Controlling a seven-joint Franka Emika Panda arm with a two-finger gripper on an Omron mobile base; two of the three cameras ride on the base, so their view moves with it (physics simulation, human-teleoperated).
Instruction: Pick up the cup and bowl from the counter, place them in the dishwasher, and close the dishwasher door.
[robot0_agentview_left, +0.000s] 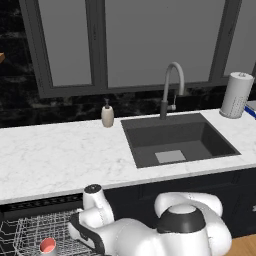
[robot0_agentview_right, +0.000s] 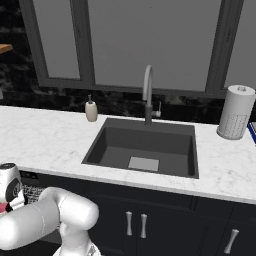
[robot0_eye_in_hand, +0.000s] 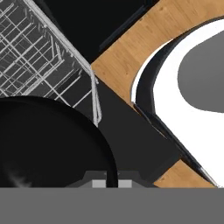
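Bowl: the black bowl (robot0_eye_in_hand: 48, 142) sat close against the hand camera, its rim clamped between the nearly closed fingers (robot0_eye_in_hand: 112, 183), above the white wire rack (robot0_eye_in_hand: 39, 57).
Cup: the cup (robot0_agentview_left: 48, 246), red-pink inside, stood in the dishwasher (robot0_agentview_left: 35, 227) rack.
Dishwasher door: down, open, dark panel (robot0_eye_in_hand: 127, 131) below the rack.
Table: white marble table (robot0_agentview_left: 55, 155) with dark sink (robot0_agentview_left: 175, 140), soap dispenser (robot0_agentview_left: 107, 116) and paper roll (robot0_agentview_left: 236, 95).

Both base views look down on the sink (robot0_agentview_left: 177, 142) (shared); hand view faces the rack (robot0_eye_in_hand: 39, 57) closely.
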